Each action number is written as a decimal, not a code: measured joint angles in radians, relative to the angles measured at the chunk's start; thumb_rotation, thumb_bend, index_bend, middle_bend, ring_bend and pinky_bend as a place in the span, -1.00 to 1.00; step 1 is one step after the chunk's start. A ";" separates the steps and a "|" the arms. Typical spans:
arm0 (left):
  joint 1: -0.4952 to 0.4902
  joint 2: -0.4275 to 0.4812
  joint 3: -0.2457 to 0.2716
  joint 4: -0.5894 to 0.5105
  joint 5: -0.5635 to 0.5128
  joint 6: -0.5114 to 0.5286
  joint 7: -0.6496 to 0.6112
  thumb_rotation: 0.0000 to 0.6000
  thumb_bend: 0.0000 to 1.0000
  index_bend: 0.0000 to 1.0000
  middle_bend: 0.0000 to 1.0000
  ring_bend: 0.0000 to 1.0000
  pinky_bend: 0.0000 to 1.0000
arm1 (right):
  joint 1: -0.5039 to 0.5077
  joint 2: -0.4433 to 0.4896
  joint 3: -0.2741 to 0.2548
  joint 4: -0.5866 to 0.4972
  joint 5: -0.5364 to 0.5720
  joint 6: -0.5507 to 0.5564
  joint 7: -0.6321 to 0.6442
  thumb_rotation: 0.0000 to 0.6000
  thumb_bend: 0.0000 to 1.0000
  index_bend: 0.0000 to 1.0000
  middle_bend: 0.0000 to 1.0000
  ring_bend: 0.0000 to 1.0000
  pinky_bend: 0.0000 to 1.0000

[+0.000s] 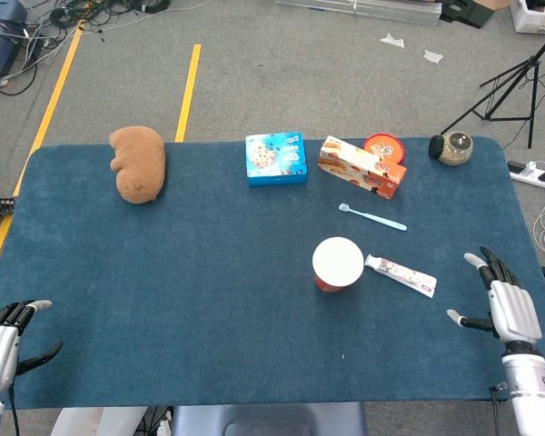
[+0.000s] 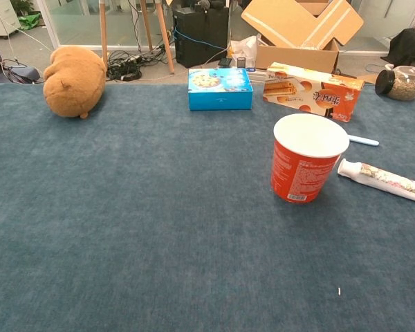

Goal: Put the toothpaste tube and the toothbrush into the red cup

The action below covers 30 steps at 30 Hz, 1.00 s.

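Resting on fuzzy blue cloth, my round red paper cup (image 1: 337, 263) stands upright; the flat white toothpaste tube (image 1: 400, 275) just beside it, thin blue plastic toothbrush (image 1: 372, 217) behind. My left hand (image 1: 0, 336) and right hand (image 1: 501, 302) are spread, holding nothing.

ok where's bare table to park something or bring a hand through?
Widest bare stretch: the left and front table, between plush toy, red cup and left hand. Also bare between toothpaste tube and right hand. Crowded: far edge, blue box through orange box to jar, with toothbrush just in front.
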 measured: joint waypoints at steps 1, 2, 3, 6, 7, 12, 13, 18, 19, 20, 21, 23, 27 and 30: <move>0.001 0.000 0.001 0.002 -0.001 -0.001 -0.002 1.00 -1.00 -0.36 -0.25 -0.34 -0.17 | 0.014 -0.007 0.009 0.004 0.026 -0.021 -0.012 1.00 -0.88 -0.56 -0.95 -1.00 -0.75; 0.002 -0.001 0.003 0.005 -0.001 -0.002 -0.004 1.00 -1.00 -0.36 -0.25 -0.34 -0.17 | 0.029 -0.015 0.018 0.009 0.052 -0.043 -0.023 1.00 -0.86 -0.54 -0.95 -1.00 -0.75; 0.003 -0.001 0.004 0.008 -0.002 -0.002 -0.007 1.00 -1.00 -0.36 -0.25 -0.34 -0.17 | 0.050 -0.026 0.029 0.019 0.085 -0.071 -0.037 1.00 -0.85 -0.53 -0.95 -1.00 -0.75; 0.006 -0.003 0.006 0.016 -0.004 -0.003 -0.016 1.00 -1.00 -0.36 -0.25 -0.34 -0.17 | 0.105 -0.062 0.056 0.054 0.162 -0.134 -0.078 1.00 -0.80 -0.49 -0.95 -1.00 -0.75; 0.007 -0.004 0.007 0.019 -0.006 -0.002 -0.020 1.00 -1.00 -0.36 -0.25 -0.34 -0.17 | 0.121 -0.073 0.062 0.066 0.182 -0.150 -0.090 1.00 -0.79 -0.49 -0.95 -1.00 -0.75; 0.015 -0.006 0.014 0.033 -0.005 0.001 -0.034 1.00 -1.00 -0.36 -0.25 -0.34 -0.17 | 0.200 -0.121 0.092 0.120 0.290 -0.235 -0.144 1.00 -0.73 -0.42 -0.95 -1.00 -0.75; 0.016 -0.006 0.015 0.035 -0.005 0.002 -0.037 1.00 -1.00 -0.36 -0.25 -0.34 -0.17 | 0.214 -0.128 0.096 0.129 0.307 -0.248 -0.153 1.00 -0.72 -0.41 -0.95 -1.00 -0.75; 0.022 -0.007 0.016 0.045 -0.009 0.004 -0.053 1.00 -1.00 -0.36 -0.25 -0.34 -0.17 | 0.280 -0.158 0.109 0.153 0.387 -0.301 -0.202 1.00 -0.72 -0.38 -0.95 -1.00 -0.75; 0.023 -0.007 0.017 0.049 -0.010 0.004 -0.056 1.00 -1.00 -0.36 -0.25 -0.34 -0.17 | 0.290 -0.162 0.109 0.156 0.398 -0.307 -0.211 1.00 -0.72 -0.37 -0.95 -1.00 -0.75; 0.024 -0.008 0.017 0.051 -0.011 0.004 -0.058 1.00 -1.00 -0.36 -0.25 -0.34 -0.17 | 0.298 -0.166 0.109 0.158 0.408 -0.311 -0.220 1.00 -0.72 -0.37 -0.95 -1.00 -0.75; 0.025 -0.008 0.018 0.054 -0.011 0.003 -0.060 1.00 -1.00 -0.36 -0.25 -0.34 -0.17 | 0.309 -0.171 0.108 0.162 0.421 -0.314 -0.231 1.00 -0.72 -0.37 -0.95 -1.00 -0.75; 0.026 -0.010 0.018 0.059 -0.012 0.003 -0.065 1.00 -1.00 -0.36 -0.25 -0.34 -0.17 | 0.324 -0.182 0.106 0.168 0.441 -0.318 -0.247 1.00 -0.72 -0.37 -0.95 -1.00 -0.75; 0.028 -0.012 0.018 0.064 -0.013 0.003 -0.073 1.00 -1.00 -0.36 -0.25 -0.34 -0.17 | 0.362 -0.214 0.099 0.192 0.489 -0.323 -0.284 1.00 -0.72 -0.35 -0.95 -1.00 -0.75; 0.030 -0.012 0.018 0.066 -0.013 0.005 -0.081 1.00 -1.00 -0.36 -0.25 -0.34 -0.17 | 0.382 -0.234 0.095 0.211 0.519 -0.326 -0.301 1.00 -0.72 -0.34 -0.95 -1.00 -0.75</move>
